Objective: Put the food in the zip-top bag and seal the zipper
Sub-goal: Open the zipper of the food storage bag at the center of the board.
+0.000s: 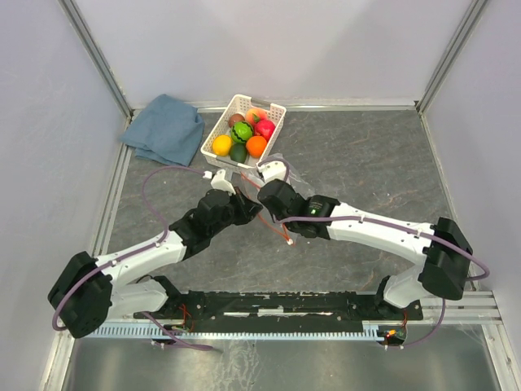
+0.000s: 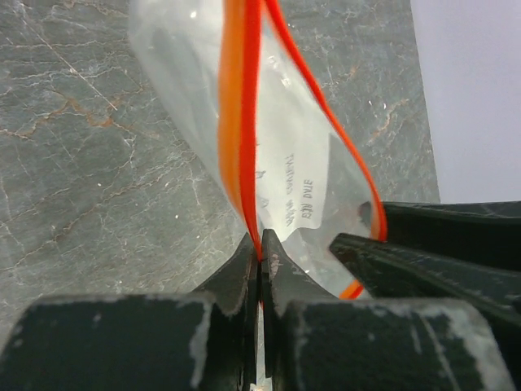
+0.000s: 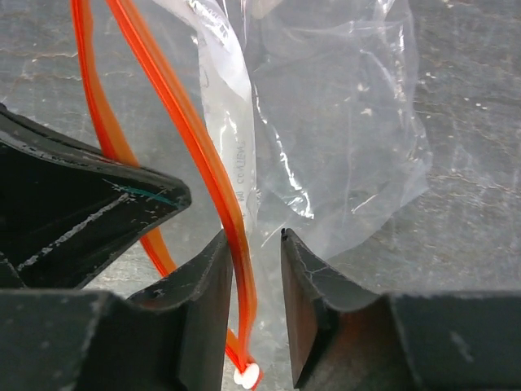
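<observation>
- Blue cloth (image 1: 163, 130): just L of white basket (image 1: 279, 116).
- Food (image 1: 241, 133): small round toy pcs, all inside basket.
- L gripper (image 2: 261, 244): on near side of basket, fingers clamped tight on zipper (image 2: 241, 122).
- Zip-top bag (image 3: 342, 122): near side of basket, betw. both grippers, mouth parted, no food in it.
- R gripper (image 3: 254, 241): beside L gripper, jaws apart. One zipper strand runs through the gap, not pinched.

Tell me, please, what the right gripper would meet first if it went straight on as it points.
The right gripper would likely meet the orange zipper, already between its open jaws, then the clear bag just beyond; depth is hard to judge.
</observation>
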